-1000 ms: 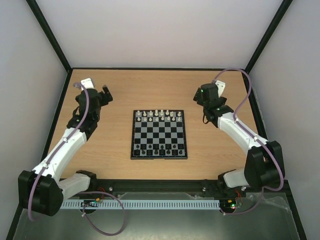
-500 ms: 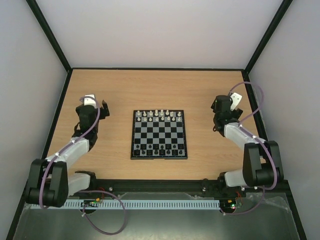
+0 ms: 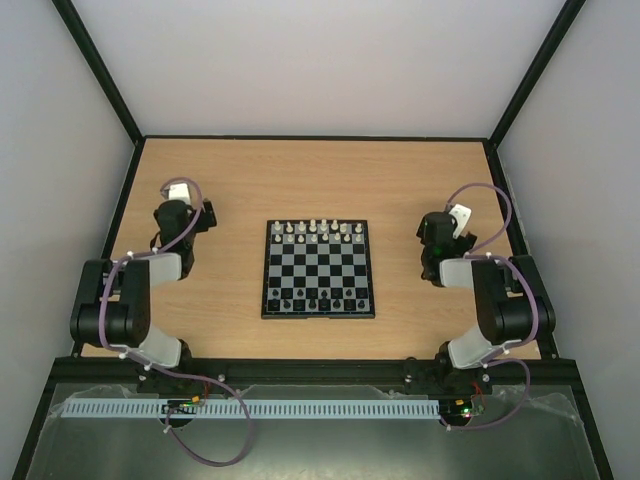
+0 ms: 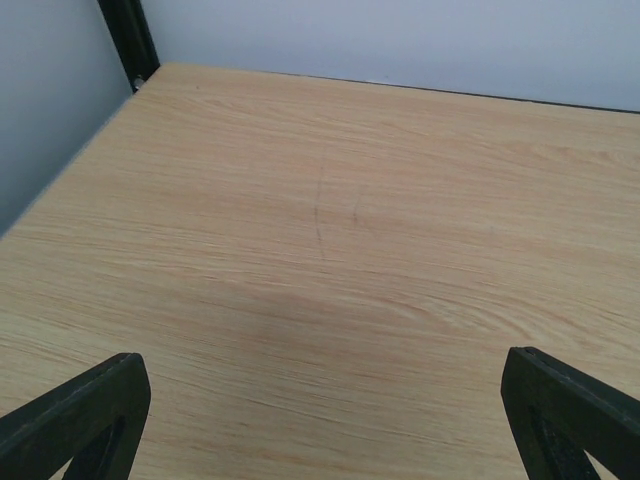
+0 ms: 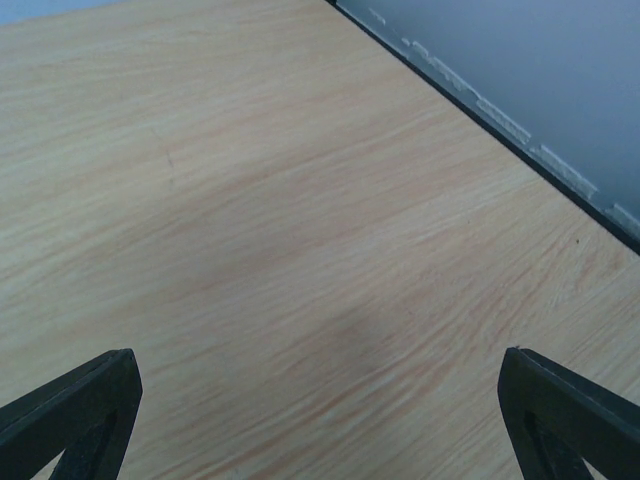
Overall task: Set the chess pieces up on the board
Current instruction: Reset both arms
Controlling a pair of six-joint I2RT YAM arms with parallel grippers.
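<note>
The board lies in the middle of the wooden table in the top view. Cream-white chess pieces fill its two far rows and black chess pieces stand along its two near rows. My left gripper sits folded back to the left of the board, well apart from it. The right gripper is folded back on the board's right side. Both wrist views show wide open jaws over bare wood, the left gripper and the right gripper holding nothing. Neither wrist view shows the board.
Black frame rails and pale walls enclose the tabletop. In the right wrist view the table's black edge runs along the upper right. The left wrist view has a black corner post at top left.
Both arms have pulled back from their outstretched poses and folded toward their bases, grippers drawing nearer the front. The pieces and board have not moved.
</note>
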